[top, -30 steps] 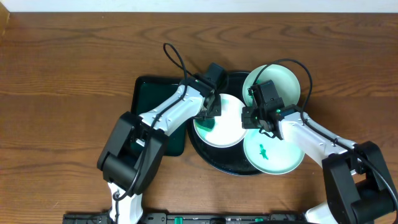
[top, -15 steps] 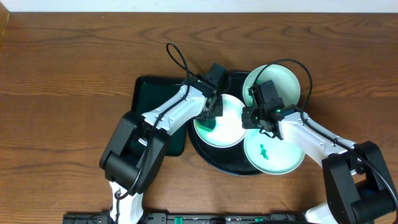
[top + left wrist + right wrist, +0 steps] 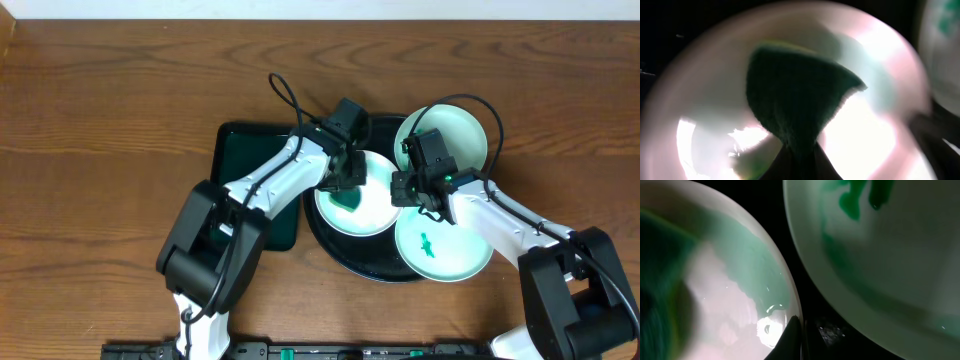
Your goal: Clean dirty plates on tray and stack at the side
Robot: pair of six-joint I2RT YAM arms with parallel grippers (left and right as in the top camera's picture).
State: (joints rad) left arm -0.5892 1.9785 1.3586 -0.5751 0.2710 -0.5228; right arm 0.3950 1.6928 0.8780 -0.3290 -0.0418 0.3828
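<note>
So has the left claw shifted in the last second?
Yes, slightly. In the overhead view the left claw and its green sponge slid right, away from the dark green tray, toward the middle of the plate.

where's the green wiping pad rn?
Overhead view: the green wiping pad sits on the left-hand plate in the black tray, pinched in the left gripper, just left of the right gripper.

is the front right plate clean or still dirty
Still dirty: in the overhead view the front right plate has a small green smear at its centre.
</note>
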